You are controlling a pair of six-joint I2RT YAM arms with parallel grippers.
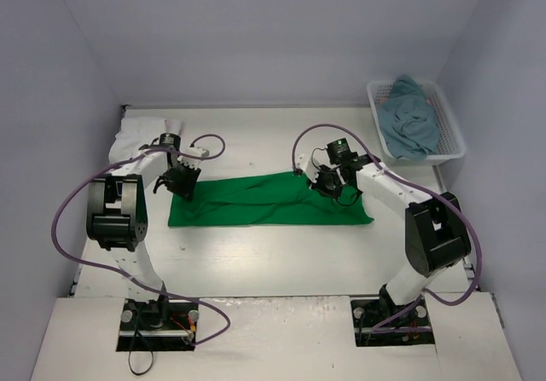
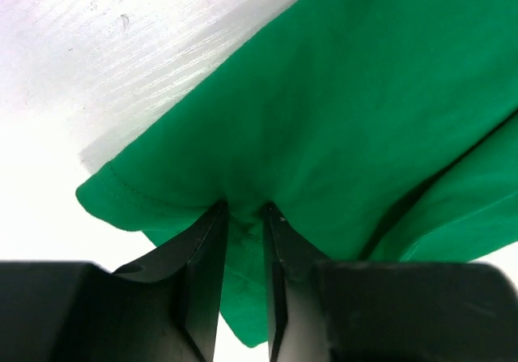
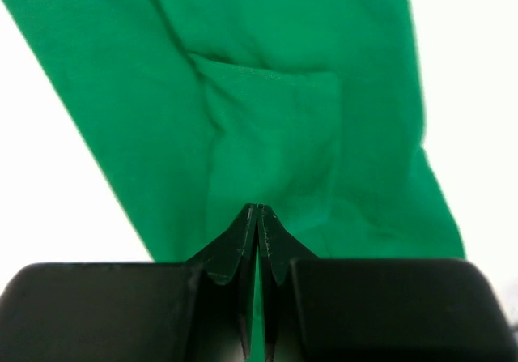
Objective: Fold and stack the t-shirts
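Right, the bright green cloth t-shirt (image 1: 256, 200) lies stretched as a long band across the middle of the pale table (image 1: 256, 262), its long axis running left to right between the two arms. The left gripper (image 1: 181, 182) sits at the band's left end, jaws narrowed on a bunched fold of green beside the hem. The right gripper (image 1: 334, 187) sits near the right end, jaws pressed together above the cloth with nothing caught between them. So each arm has its own end, and the fold, I reckon, carries one end along that axis toward the other. Hard to make out: how many layers the left pinch holds, and where the sleeves and collar lie. A dull teal-blue t-shirt (image 1: 409, 124) sits crumpled in the white lattice basket (image 1: 452, 134) far right. A white cloth (image 1: 136, 138) at far left is partly hidden by the left arm.
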